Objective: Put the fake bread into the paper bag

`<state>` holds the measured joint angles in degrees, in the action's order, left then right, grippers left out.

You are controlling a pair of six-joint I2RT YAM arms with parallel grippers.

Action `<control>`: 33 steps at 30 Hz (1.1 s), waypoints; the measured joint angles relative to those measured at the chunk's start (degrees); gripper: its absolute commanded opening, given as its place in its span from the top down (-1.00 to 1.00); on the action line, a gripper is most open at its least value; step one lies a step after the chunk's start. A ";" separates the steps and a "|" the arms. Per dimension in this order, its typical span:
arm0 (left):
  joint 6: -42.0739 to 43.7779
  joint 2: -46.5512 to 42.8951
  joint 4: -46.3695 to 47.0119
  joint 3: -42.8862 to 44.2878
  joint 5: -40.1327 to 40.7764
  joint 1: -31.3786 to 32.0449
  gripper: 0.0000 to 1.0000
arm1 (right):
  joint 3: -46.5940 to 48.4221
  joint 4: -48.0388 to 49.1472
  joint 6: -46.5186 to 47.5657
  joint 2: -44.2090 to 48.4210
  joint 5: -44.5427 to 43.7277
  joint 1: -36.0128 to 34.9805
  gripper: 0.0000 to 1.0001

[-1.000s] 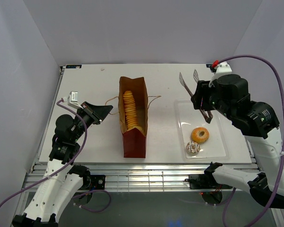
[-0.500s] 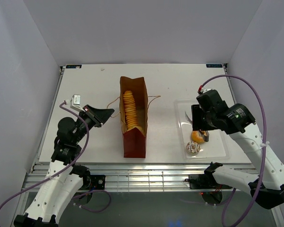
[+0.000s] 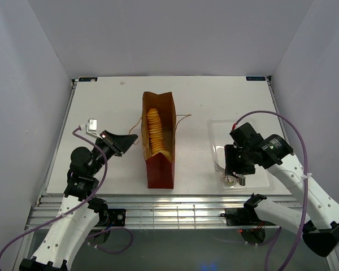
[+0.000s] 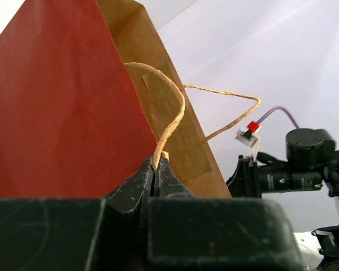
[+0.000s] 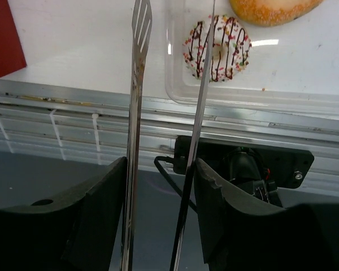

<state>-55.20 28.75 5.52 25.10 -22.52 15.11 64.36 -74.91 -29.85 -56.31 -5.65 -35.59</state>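
Right wrist: the right gripper [image 5: 160,192] clenches metal tongs [image 5: 137,113], one blade crossing the sprinkled white donut [image 5: 220,48] in the tray [image 5: 178,90]; the left gripper [image 4: 155,176] pinches the paper bag [image 4: 62,107] by its twine handle [image 4: 174,116].

ring bun [image 5: 274,7]: cropped by top edge | paper bag [image 4: 56,113]: cropped top, left | clear tray [image 3: 216,135]: partly covered

Paper bag [image 3: 160,169]: tall, narrow kraft with a reddish-brown lower end, mouth open. One twine handle is pinched in the left hand [image 4: 155,169], and the bag sits right at its fingertips. The other handle loops free on the far side. Long ridged golden loaf [image 3: 153,131] lies inside the bag, along its length. Golden ring bun [image 5: 271,7] and white brown-streaked pastry [image 5: 217,48] sit close together ahead of the right hand [image 5: 161,180]. One blade of its tongs [image 5: 137,84] crosses the pastry; contact unclear.
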 measured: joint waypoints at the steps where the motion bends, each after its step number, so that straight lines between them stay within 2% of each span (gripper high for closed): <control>1: -0.11 0.02 0.35 0.00 -0.13 0.02 1.00 | -1.49 -0.04 -0.48 1.25 0.15 0.00 -0.10; 6: -0.39 0.37 1.46 -0.07 -1.11 0.00 1.00 | -5.40 -0.44 -2.97 6.27 0.26 0.00 -0.10; 16: -0.83 0.37 2.25 -0.44 -1.97 0.02 1.00 | -8.94 -0.24 -4.31 10.67 0.48 0.00 -0.09; 24: -1.38 0.44 2.25 -0.44 -2.12 0.00 1.00 | -7.56 -0.20 -4.20 11.21 -0.59 0.00 -0.09; 33: -1.84 0.37 2.25 -0.44 -2.16 0.00 1.00 | -3.19 -0.17 -2.51 7.82 -9.31 0.57 -0.12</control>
<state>-57.04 29.12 7.77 24.67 -24.69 15.11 61.17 -75.09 -32.36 -48.49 -14.96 -35.03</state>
